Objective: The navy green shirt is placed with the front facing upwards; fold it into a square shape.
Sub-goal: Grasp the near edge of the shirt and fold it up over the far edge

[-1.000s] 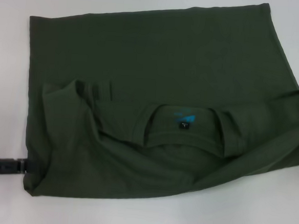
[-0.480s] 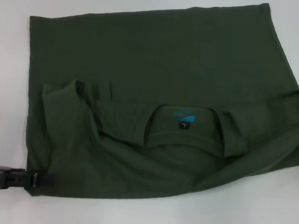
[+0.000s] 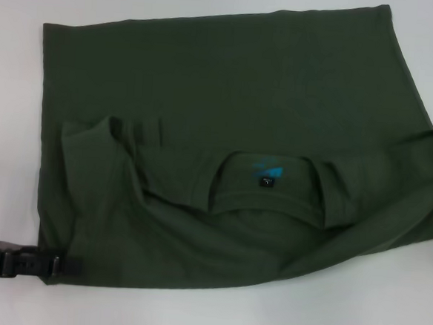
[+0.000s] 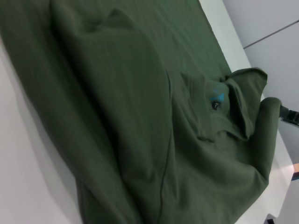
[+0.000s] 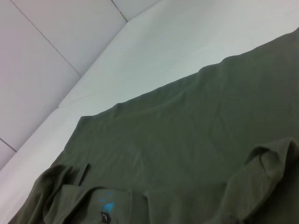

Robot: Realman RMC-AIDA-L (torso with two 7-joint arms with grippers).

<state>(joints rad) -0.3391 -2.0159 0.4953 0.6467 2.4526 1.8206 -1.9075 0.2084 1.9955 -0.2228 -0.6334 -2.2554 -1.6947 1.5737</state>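
Shirt, one only, lies spread across the middle of the white counter, its long axis running side to side in the head view. Its upper part is already doubled over toward the far hem, so the collar and small black neck tag sit mid-cloth, with both sleeves bunched inward. The far hem reaches toward the counter's back edge.

Both end effectors show: the left end effector, low at the counter's near left corner, lying flat along the surface with its tip at the shirt's near-left corner, the cloth stretching away to its right. Whether its fingers are spread or pinching the fabric cannot be told. The right end effector shows at the right edge of the left wrist view. The left arm is plainly nearer that corner, so the next fold likely starts there.
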